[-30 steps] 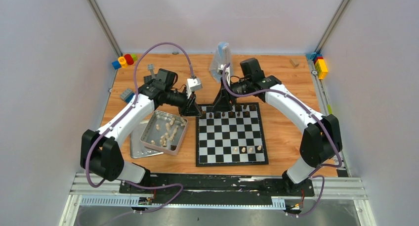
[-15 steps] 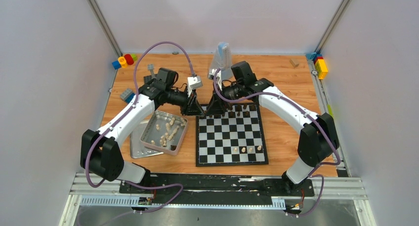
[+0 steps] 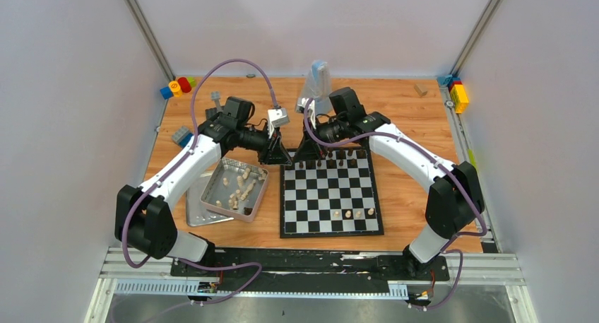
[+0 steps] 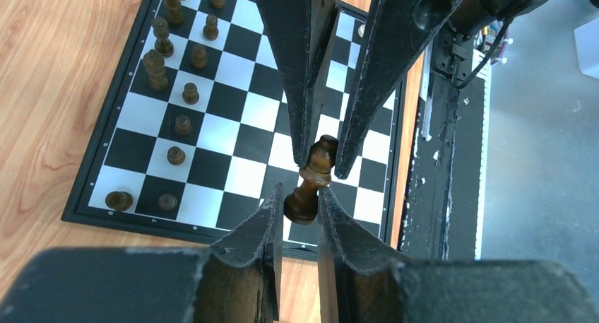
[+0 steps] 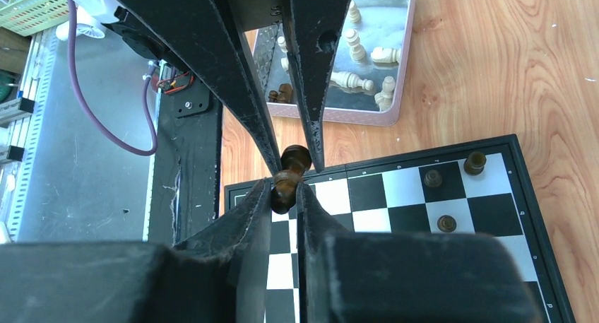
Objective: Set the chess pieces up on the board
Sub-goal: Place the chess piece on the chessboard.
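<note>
Left gripper [image 4: 299, 196] pinches a dark piece [image 4: 322, 155] by its base, high over the board [image 4: 226, 100] corner. Right gripper [image 5: 284, 187] has its jaws squeezed on the head end

Wooden table [image 3: 404, 199] carries board [image 3: 330, 192], tin [image 3: 260, 196], toy bricks [image 3: 178, 86].
</note>
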Available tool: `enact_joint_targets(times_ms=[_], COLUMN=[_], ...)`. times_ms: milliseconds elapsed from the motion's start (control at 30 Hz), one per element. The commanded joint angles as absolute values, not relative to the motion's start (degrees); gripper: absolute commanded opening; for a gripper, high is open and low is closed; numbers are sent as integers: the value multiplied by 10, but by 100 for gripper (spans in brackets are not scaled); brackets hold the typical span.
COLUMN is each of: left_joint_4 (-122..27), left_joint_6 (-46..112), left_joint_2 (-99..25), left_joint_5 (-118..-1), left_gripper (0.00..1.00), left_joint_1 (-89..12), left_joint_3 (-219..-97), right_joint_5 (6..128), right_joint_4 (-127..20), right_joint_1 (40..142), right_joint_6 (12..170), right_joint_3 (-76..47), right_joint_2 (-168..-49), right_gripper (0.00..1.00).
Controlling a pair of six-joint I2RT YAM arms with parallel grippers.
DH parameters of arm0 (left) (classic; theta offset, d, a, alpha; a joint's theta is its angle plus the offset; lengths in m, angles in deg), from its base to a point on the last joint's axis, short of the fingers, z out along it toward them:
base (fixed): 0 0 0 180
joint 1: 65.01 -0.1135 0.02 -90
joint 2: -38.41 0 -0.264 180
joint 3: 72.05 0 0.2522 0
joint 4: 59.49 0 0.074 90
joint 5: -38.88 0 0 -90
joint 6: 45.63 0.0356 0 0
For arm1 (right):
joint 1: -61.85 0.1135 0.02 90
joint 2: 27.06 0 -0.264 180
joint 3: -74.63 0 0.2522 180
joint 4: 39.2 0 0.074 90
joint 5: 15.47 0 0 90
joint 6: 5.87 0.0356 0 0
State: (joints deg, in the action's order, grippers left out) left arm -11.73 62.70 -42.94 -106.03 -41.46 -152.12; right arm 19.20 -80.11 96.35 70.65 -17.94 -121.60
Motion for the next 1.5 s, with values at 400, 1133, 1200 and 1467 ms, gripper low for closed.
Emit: enact_joint_targets(times_ms=[400,1133,1200,1467], left_joint_4=[-135,-85,-85,-82], left_joint_6=[647,662,662,668], left_joint_2=[-368,-316,-316,-320], left_joint_5=[-1005,-978,-978,-984], left_gripper=[77,91,91,91], left_joint_1=[-424,-519,-520,-521], left_joint_3=[-1503,-1505,-1505,-1502], right_joint_5=[336,571,573,585], right_joint_4=[-835,-1045,-1054,-1084], right_joint_1=[954,955,955,962], right_joint_6=[644,612,611,608], right_joint_3=[-176,-424,-438,-485], right_joint_2=[-1174,-1397,-1412,-1461], right_gripper=[0,1,1,1])
